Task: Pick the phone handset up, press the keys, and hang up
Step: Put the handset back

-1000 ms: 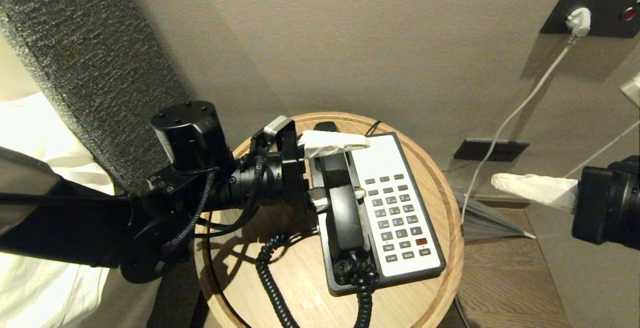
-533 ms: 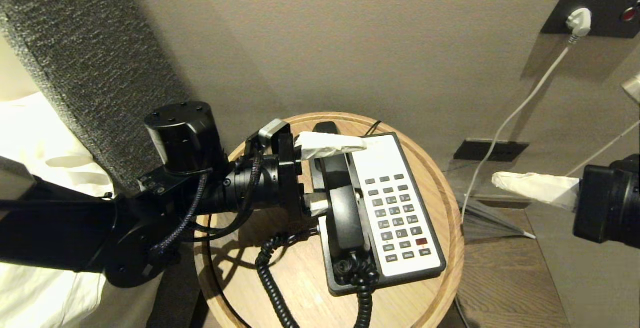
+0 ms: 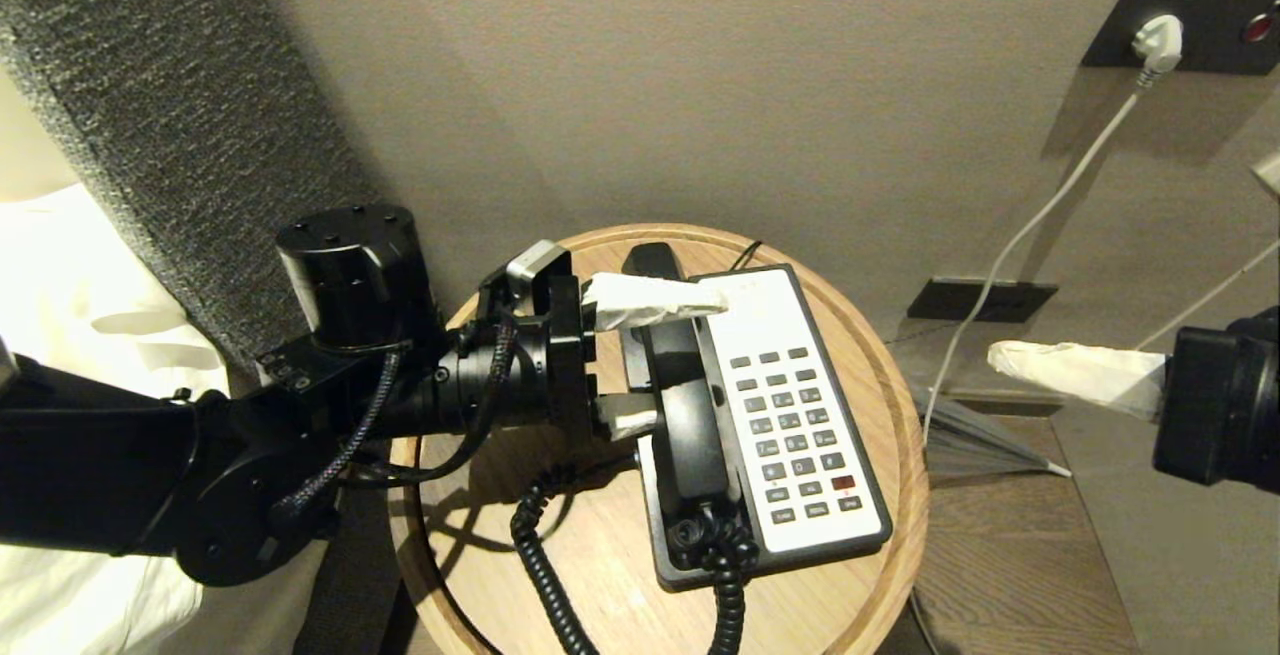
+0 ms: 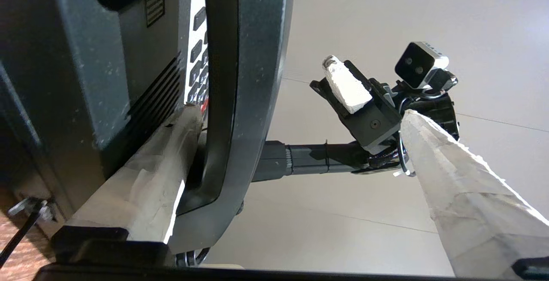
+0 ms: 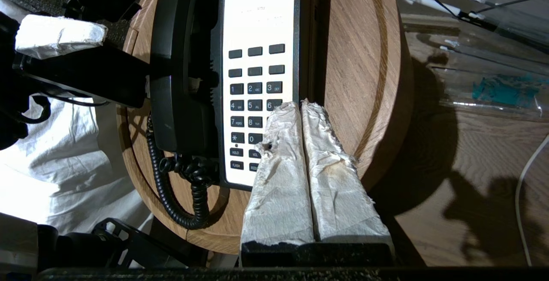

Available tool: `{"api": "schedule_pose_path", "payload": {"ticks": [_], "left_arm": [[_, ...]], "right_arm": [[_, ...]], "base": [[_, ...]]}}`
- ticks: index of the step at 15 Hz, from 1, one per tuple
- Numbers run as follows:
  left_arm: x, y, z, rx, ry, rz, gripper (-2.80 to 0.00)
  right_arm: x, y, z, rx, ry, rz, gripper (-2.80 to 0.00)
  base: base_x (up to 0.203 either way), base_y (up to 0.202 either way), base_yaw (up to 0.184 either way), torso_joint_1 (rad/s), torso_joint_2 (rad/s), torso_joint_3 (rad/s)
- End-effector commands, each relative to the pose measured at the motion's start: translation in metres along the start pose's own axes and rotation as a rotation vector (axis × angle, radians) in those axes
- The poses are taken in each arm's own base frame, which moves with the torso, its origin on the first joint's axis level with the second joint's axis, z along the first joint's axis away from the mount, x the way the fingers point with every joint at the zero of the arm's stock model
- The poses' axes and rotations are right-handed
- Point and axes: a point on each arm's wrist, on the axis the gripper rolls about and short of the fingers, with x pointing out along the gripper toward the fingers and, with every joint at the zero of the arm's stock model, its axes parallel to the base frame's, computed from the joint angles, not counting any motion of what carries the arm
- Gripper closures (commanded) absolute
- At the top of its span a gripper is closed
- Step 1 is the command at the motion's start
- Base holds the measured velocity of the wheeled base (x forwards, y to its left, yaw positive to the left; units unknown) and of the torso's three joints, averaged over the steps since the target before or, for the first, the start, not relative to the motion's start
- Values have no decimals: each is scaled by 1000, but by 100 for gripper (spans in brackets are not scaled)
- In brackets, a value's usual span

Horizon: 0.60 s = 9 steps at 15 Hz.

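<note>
The black phone handset (image 3: 690,435) lies in its cradle along the left side of the phone base, and its coiled cord (image 3: 540,555) trails off the near end. The keys (image 3: 795,425) sit in rows on the cream faceplate, with one red button (image 3: 843,482). My left gripper (image 3: 690,360) reaches in from the left and is open. Its taped fingers stand wide apart on either side of the handset (image 4: 244,58), one close against it. My right gripper (image 3: 995,360) hovers right of the table. It is shut and empty, and hides some of the keys (image 5: 255,96) in the right wrist view.
The phone stands on a round wooden table (image 3: 905,495) against a beige wall. A grey padded headboard (image 3: 180,135) and white bedding (image 3: 60,265) lie to the left. A wall outlet with a white plug (image 3: 1158,40) and a wooden floor (image 3: 1010,555) are on the right.
My left arm has drawn back a little to the left, so its lower finger no longer reaches across the handset. The handset and the right arm have stayed put.
</note>
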Motion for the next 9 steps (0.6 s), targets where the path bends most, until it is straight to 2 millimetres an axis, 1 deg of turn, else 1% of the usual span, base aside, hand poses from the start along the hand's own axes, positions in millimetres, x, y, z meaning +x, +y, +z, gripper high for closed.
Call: {"api": "schedule_pose_path", "payload": {"ticks": [1,5,9], "left_arm": [[-4,-2,1,7,-10,-3,-280],[-18,1,6,16,-63,24,-280],[-27,-4,7,26,-137,38,-280]], "right_arm": [[0,0,-1,2,3,-2,0],[2,0,-2,-1,9,-3,0],[4,-1,-3,-2,17,-7,0]], "base": [[0,0,0,0,0,0],[0,0,0,0,0,0],[0,0,0,0,0,0]]}}
